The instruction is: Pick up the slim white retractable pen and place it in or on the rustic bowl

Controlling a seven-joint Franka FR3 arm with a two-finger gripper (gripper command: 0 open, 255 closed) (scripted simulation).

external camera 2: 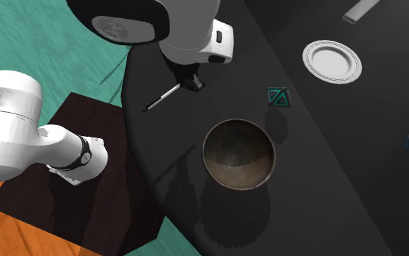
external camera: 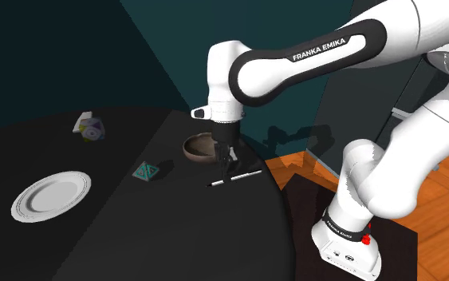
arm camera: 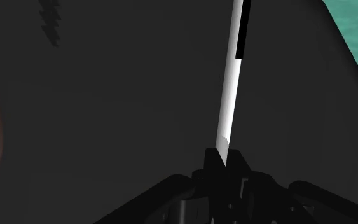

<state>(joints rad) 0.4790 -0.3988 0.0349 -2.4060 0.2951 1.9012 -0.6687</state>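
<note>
The jaws pinch one end of the one white pen. The pen is held above the black tabletop, near the one brown bowl. One white plate sits well apart.

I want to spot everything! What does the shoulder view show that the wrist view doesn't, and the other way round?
Shoulder view: the plate, a teal tile and the white arm. Wrist view: a close look at the jaws shut on the pen. Both: pen, bowl and the dark table.
</note>
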